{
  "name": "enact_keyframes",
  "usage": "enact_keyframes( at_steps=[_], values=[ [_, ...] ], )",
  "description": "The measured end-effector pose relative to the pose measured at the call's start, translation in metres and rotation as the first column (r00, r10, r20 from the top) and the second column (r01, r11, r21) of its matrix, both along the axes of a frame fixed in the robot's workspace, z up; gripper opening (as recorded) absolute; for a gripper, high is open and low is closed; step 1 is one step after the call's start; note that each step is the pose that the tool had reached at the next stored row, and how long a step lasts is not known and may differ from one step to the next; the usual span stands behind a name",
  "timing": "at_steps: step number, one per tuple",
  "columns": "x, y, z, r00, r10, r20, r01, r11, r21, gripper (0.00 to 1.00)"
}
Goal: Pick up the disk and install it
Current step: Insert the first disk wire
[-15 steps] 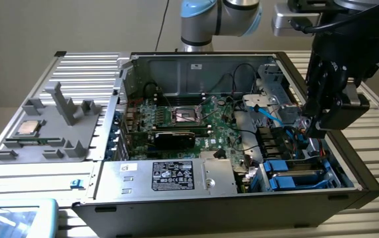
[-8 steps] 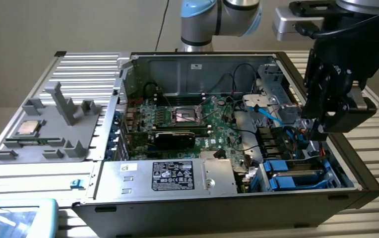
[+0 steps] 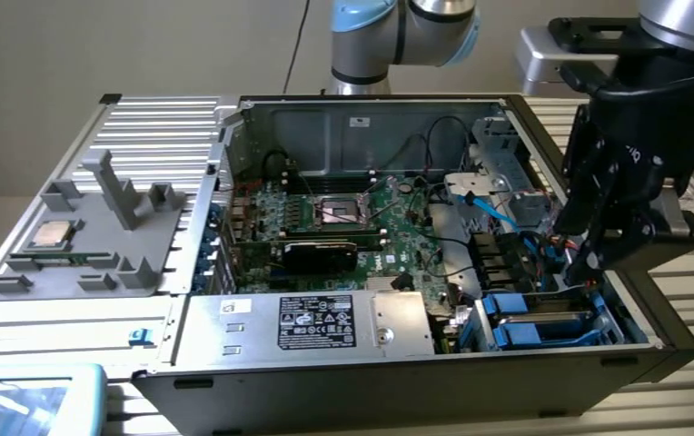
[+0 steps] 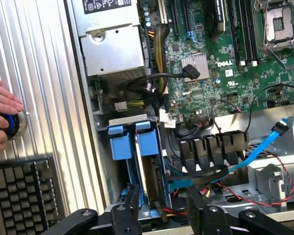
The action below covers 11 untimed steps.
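We find the computer case [image 3: 638,350] lying open on the ribbed metal tabletop [image 3: 153,123]. The gripper [image 3: 583,259] hangs over the drive bay, at the corner of the case on the exterior view's right. In the wrist view the gripper [image 4: 164,205] sits directly above that bay, with its jaws spread and pinching nothing. One black finger [image 4: 132,203] is just beside the disk's edge, and the other [image 4: 197,205] stands apart from it.

The disk [image 4: 149,142] stands on edge inside the bay in its bright blue carrier. Just beside it we note a second blue carrier [image 4: 120,143]. The exterior view shows the disk [image 3: 541,329] low in the bay, beside the silver power supply box [image 3: 311,320] with its black label.

A light blue data cable [image 4: 257,149] runs past a row of black connectors [image 4: 210,147] next to the bay. The green motherboard [image 3: 360,222] fills the middle of the case.

On a grey fixture [image 3: 93,245] on the exterior view's left, just beside the case, rests a small square CPU chip [image 3: 54,234]. In the wrist view a person's hand [image 4: 1,110] rests on a blue-ringed button [image 4: 12,126] on the tabletop, near a black keyboard [image 4: 19,193].
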<state>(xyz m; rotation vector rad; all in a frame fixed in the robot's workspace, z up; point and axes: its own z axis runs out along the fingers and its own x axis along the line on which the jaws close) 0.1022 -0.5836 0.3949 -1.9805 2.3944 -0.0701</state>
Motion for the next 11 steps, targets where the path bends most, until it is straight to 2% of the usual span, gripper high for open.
enact_keyframes(
  at_steps=[1, 2, 5, 7, 11],
  values=[
    [0.000, -0.0033, -0.0004, 1.0000, 0.000, -0.0018, 0.000, 1.0000, 0.0072, 0.51],
    [0.000, -0.0066, -0.0009, 1.0000, 0.000, -0.0041, 0.000, 0.9999, 0.0118, 0.51],
    [0.000, -0.0139, -0.0024, 0.9999, 0.000, -0.0113, 0.000, 0.9998, 0.0221, 0.51],
    [0.002, -0.0157, -0.0053, 0.9998, 0.009, -0.0161, -0.009, 0.9997, 0.0248, 0.51],
    [0.005, -0.0157, -0.0079, 0.9988, 0.046, -0.0162, -0.045, 0.9987, 0.0247, 0.51]
  ],
)
